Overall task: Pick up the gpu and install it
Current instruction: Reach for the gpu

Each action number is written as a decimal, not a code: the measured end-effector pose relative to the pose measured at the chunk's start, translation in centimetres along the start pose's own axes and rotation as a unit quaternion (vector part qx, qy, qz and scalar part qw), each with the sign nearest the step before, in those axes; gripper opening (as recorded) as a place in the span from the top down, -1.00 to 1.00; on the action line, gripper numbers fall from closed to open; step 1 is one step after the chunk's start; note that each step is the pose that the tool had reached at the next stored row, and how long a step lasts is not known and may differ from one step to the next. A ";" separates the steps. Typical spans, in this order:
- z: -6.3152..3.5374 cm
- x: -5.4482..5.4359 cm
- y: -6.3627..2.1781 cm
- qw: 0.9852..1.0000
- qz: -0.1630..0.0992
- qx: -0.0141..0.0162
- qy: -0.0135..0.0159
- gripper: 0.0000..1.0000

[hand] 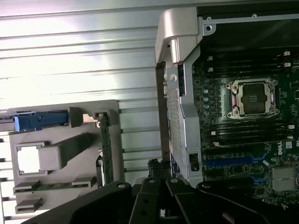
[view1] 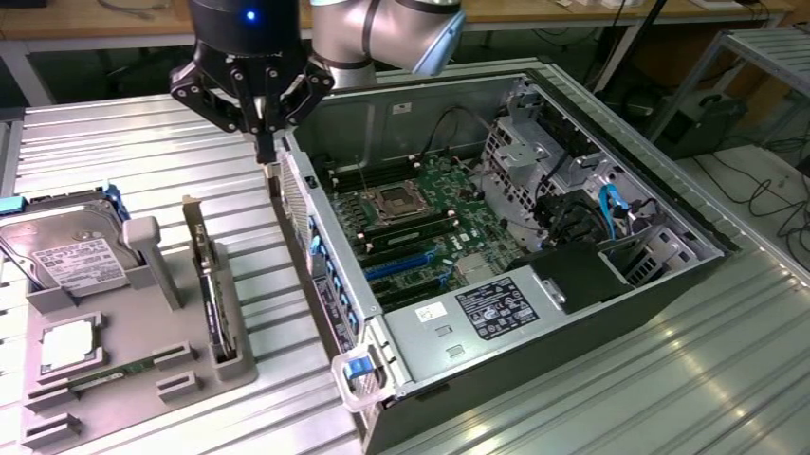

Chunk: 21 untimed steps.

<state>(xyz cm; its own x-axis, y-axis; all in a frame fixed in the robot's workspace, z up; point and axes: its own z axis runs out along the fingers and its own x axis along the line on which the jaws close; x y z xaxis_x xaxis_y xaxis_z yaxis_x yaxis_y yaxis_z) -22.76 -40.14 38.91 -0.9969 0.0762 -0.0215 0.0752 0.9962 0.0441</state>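
The gpu (view1: 211, 284) stands on edge in a slot of the grey holder (view1: 133, 327), its silver bracket (view1: 193, 207) at the far end. In the wrist view the gpu (hand: 106, 149) is a thin green strip seen edge on. My gripper (view1: 266, 159) hangs above the table between the gpu's bracket end and the open computer case's wall (view1: 302, 204), fingers shut with nothing between them. It is above and apart from the card. The gripper (hand: 158, 170) and its black linkage show in the wrist view.
The holder also carries a silver hard drive (view1: 76, 251), a square processor (view1: 70, 341) and a narrow memory stick (view1: 114, 372). The open case shows the motherboard with an empty CPU socket (view1: 395, 201) and blue expansion slots (view1: 405, 261). Ribbed metal table (view1: 658, 379) all round.
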 end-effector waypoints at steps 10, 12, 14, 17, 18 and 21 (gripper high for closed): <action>-0.01 1.0 -0.13 1.000 0.000 0.000 0.000 0.79; -0.01 1.1 -0.15 1.000 0.000 0.000 0.000 0.79; -0.01 1.3 -0.18 1.000 0.000 0.000 0.000 0.79; -0.01 1.6 -0.22 1.000 0.000 0.000 0.000 0.79; -0.01 1.7 -0.23 1.000 0.000 0.000 0.000 0.79; -0.02 1.9 -0.26 1.000 0.000 0.000 0.000 0.79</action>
<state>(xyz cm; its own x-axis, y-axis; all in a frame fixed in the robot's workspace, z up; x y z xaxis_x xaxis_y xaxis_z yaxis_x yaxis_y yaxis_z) -24.65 -40.26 38.88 -0.9969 0.0762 -0.0215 0.0752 0.9962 0.0441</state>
